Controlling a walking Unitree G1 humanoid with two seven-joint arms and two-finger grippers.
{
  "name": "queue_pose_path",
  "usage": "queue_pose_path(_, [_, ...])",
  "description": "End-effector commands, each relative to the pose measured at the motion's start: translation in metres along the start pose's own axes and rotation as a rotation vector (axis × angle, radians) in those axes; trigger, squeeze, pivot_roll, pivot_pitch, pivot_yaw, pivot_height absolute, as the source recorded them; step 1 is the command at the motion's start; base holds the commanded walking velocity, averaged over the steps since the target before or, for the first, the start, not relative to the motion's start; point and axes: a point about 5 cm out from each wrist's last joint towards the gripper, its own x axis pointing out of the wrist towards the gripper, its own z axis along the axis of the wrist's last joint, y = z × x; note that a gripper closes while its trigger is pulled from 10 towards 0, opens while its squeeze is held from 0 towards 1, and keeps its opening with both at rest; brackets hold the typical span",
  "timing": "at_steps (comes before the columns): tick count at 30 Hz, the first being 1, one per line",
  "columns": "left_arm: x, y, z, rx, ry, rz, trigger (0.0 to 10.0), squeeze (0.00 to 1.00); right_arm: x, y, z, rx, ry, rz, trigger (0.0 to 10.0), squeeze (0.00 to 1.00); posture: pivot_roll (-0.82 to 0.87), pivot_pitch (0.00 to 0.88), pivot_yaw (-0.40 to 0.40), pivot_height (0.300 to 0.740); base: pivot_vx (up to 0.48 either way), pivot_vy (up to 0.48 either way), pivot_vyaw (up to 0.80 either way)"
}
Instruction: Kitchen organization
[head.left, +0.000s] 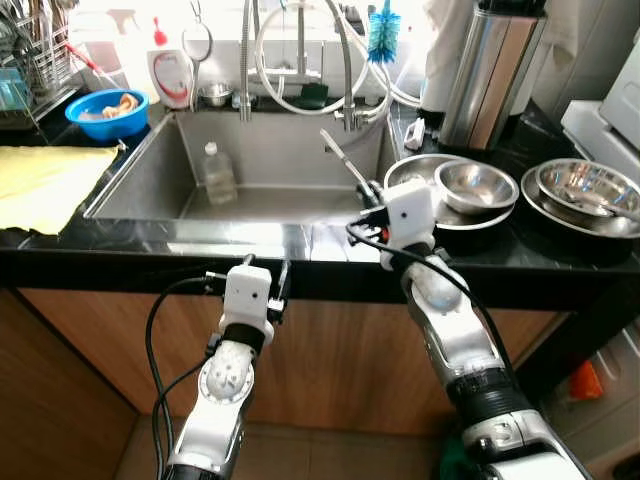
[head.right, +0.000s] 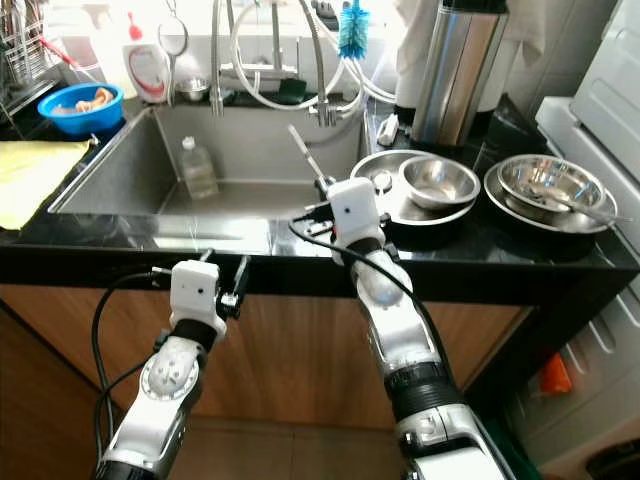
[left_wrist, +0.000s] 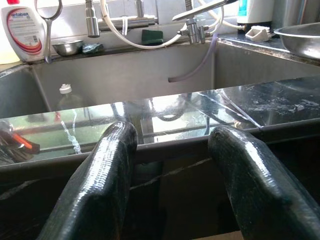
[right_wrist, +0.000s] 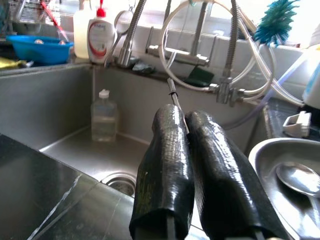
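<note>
1. Head views: your right gripper (head.left: 366, 190) pinches a thin metal utensil (head.left: 340, 157) by its lower end, over the sink's (head.left: 150, 170) right front corner. That looks like a carry from the steel bowls (head.left: 476, 186) just to its right, I'd judge. The basin beyond it is open except for a clear bottle (head.left: 218, 174).

2. Left wrist view: your left gripper (left_wrist: 170, 165) is spread and empty, just in front of the counter edge (left_wrist: 165, 150), about level with the counter top.

3. Right wrist view: both fingers (right_wrist: 167, 165) press together around the utensil; the taps (right_wrist: 220, 90) stand well ahead.
</note>
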Motion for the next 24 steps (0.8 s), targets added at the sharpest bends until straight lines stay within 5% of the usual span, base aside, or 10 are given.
queue_pose_path(1, [0.002, 0.000, 0.001, 0.007, -0.010, -0.008, 10.0, 0.00, 0.006, 0.001, 0.002, -0.006, 0.002, 0.008, 10.0, 0.00, -0.05, 0.000, -0.004, 0.740, 0.000, 0.000, 0.00])
queue_pose_path(13, [0.001, 0.002, -0.001, 0.018, -0.012, -0.014, 10.0, 0.00, 0.016, 0.005, -0.015, 0.008, 0.125, -0.038, 10.0, 0.00, -0.03, 0.000, -0.004, 0.740, 0.000, 0.000, 0.00])
queue_pose_path(15, [0.002, 0.000, -0.001, 0.017, -0.014, -0.023, 10.0, 0.00, 0.016, 0.005, -0.016, 0.012, 0.117, -0.037, 10.0, 0.15, -0.04, 0.000, -0.001, 0.740, 0.000, 0.000, 0.00])
queue_pose_path(17, [0.002, -0.001, -0.001, 0.016, -0.016, -0.028, 10.0, 0.00, 0.015, 0.005, -0.017, 0.013, 0.116, -0.040, 10.0, 0.15, -0.04, 0.000, -0.001, 0.740, 0.000, 0.000, 0.00])
queue_pose_path(18, [0.002, -0.002, -0.001, 0.015, -0.017, -0.030, 10.0, 0.00, 0.015, 0.004, -0.018, 0.012, 0.113, -0.041, 10.0, 0.63, -0.05, 0.000, 0.000, 0.740, 0.000, 0.000, 0.00])
queue_pose_path(19, [0.002, -0.003, -0.001, 0.013, -0.016, -0.032, 10.0, 0.00, 0.014, 0.003, -0.019, 0.011, 0.114, -0.043, 10.0, 0.91, -0.05, 0.000, -0.002, 0.740, 0.000, 0.000, 0.00])
queue_pose_path(21, [0.002, -0.005, -0.001, 0.010, -0.016, -0.036, 10.0, 0.00, 0.013, 0.002, -0.021, 0.010, 0.115, -0.046, 10.0, 1.00, -0.05, 0.000, -0.004, 0.740, 0.000, 0.000, 0.00])
queue_pose_path(24, [0.002, -0.006, -0.002, 0.009, -0.016, -0.041, 10.0, 0.00, 0.011, 0.001, -0.022, 0.007, 0.117, -0.063, 10.0, 1.00, -0.05, 0.000, -0.003, 0.740, 0.000, 0.000, 0.00])
